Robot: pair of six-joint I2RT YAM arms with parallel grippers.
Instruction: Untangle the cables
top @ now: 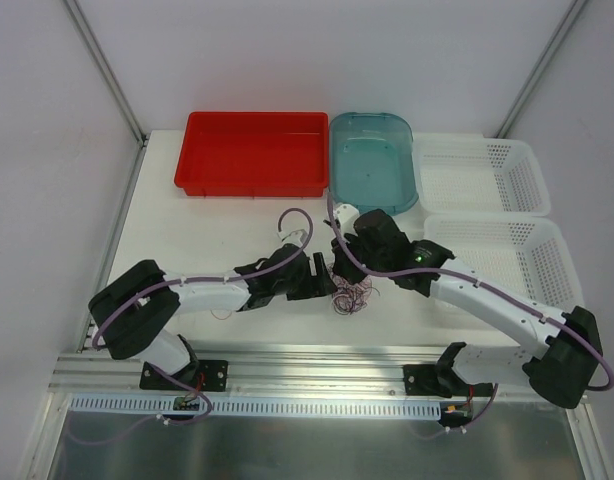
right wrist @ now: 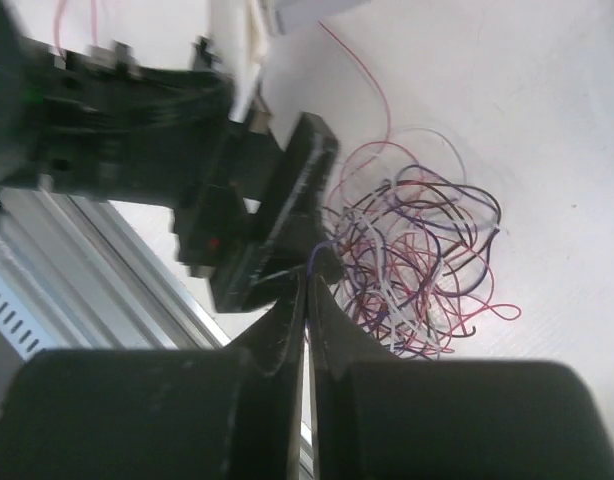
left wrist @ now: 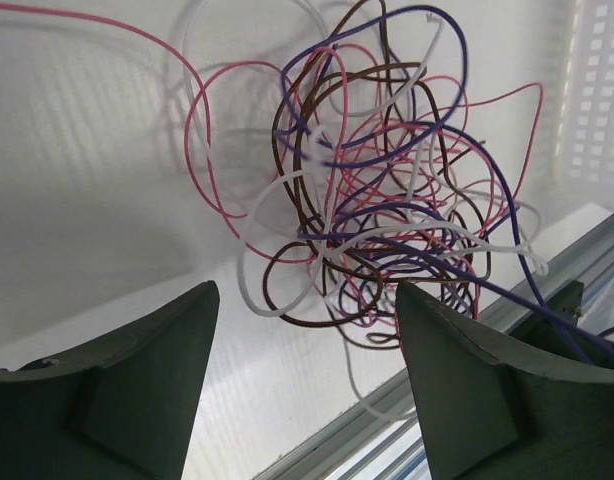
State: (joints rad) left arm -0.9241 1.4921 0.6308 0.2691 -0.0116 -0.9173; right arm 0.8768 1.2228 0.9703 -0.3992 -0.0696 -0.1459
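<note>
Right claw (right wrist: 308, 292) pinches shut on one purple strand of the cables (right wrist: 417, 250) — a pull may drag the whole tangle, since the left claw (left wrist: 305, 305) gapes empty.

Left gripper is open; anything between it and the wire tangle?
Nothing visible. The open left gripper faces the tangle of thin pink, purple, brown and white wires directly, only bare white tabletop between them. The shut right gripper sits at the tangle's side, apparently pinching a purple strand.

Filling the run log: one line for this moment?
left pincer: open, facing cables | right pincer: shut on cables | cables: one tangled clump
</note>
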